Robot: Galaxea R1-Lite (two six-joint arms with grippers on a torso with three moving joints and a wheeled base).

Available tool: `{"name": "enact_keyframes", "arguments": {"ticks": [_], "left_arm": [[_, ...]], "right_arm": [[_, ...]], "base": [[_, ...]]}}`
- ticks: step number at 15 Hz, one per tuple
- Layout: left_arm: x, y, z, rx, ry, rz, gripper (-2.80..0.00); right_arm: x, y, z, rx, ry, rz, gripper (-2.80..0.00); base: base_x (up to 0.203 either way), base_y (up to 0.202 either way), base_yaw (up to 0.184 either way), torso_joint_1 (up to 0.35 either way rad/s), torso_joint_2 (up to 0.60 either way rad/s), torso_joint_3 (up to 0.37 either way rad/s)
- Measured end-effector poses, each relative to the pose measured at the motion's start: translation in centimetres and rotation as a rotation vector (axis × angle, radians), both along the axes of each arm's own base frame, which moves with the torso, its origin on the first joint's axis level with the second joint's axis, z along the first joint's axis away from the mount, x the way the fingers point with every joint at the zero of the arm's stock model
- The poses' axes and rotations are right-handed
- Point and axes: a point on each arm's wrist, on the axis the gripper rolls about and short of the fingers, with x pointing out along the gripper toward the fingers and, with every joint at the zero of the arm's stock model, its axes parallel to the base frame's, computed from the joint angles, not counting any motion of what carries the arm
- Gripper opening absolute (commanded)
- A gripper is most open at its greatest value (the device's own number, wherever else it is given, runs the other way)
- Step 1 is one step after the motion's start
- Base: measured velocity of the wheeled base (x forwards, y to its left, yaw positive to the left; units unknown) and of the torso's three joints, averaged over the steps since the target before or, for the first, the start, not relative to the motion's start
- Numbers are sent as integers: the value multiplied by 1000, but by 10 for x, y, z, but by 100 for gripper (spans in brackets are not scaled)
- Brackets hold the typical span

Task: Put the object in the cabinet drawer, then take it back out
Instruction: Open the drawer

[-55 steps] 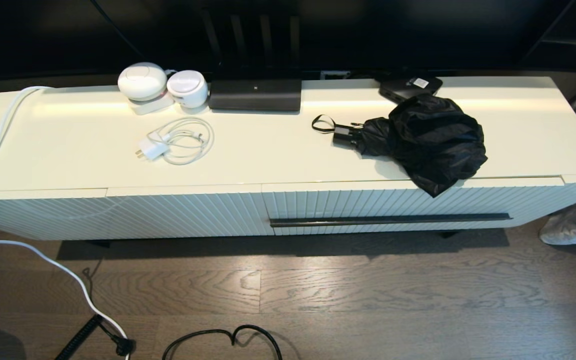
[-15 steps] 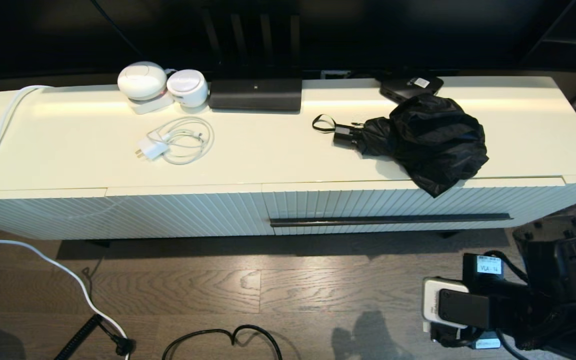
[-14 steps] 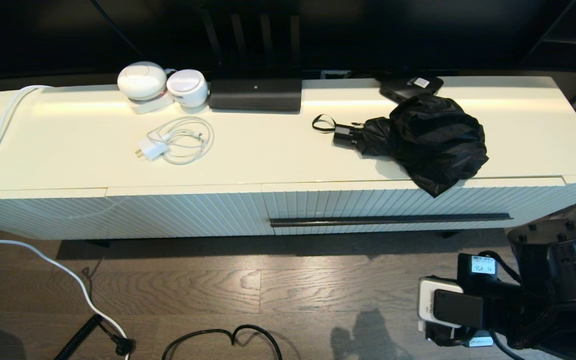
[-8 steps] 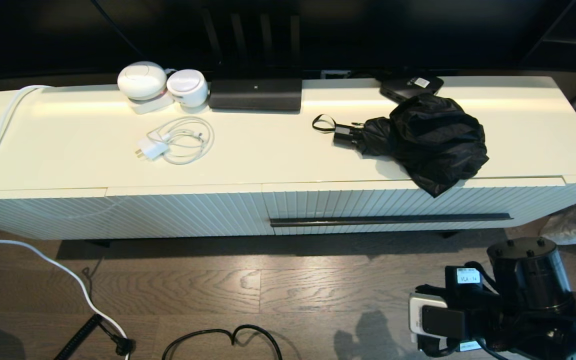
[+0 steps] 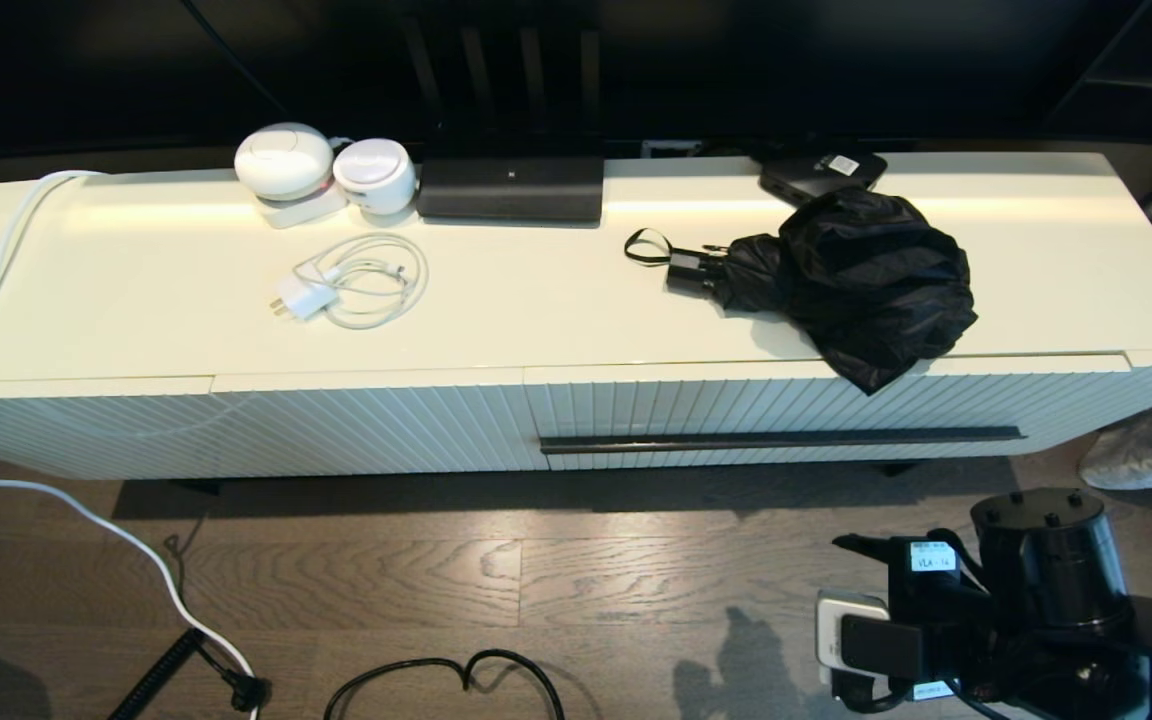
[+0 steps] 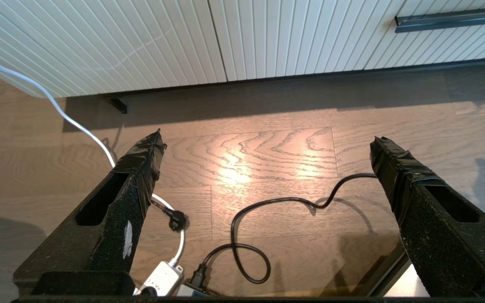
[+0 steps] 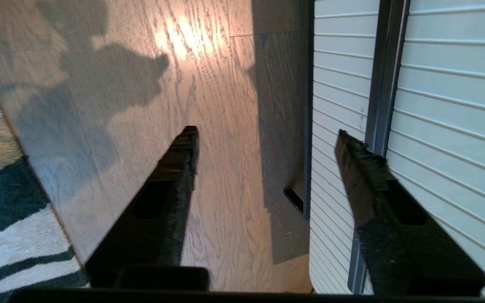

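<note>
The umbrella [image 5: 841, 275] lies lengthwise along the cabinet top [image 5: 536, 300], handle pointing left; both claws released.

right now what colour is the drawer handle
Dark grey, almost black; the drawer handle shows best in the head view.

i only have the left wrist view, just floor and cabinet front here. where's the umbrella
observer: the umbrella lies on the cabinet top, toward the robot's right, with its fabric drooping over the front edge above the drawer.
operator: is the drawer open
observer: no, its whole ribbed front sits flush with the cabinet.
operator: and the right arm
observer: the right pincer is open and empty, low over the floor in front of the drawer's right end, with the bar handle in its view.
</note>
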Motion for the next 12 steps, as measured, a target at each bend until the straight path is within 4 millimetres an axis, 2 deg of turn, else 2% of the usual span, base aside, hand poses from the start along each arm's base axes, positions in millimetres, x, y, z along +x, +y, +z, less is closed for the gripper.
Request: {"name": "enact_keyframes", "arguments": {"ticks": [4,12], "left_arm": [[0,0,0,0,0,0,0],[0,0,0,0,0,0,0]], "right_arm": [[9,2,-10,12,-5,11,0],[39,7,-31,40,8,10,0]], "base": [[0,0,0,0,0,0],[0,0,0,0,0,0]]}}
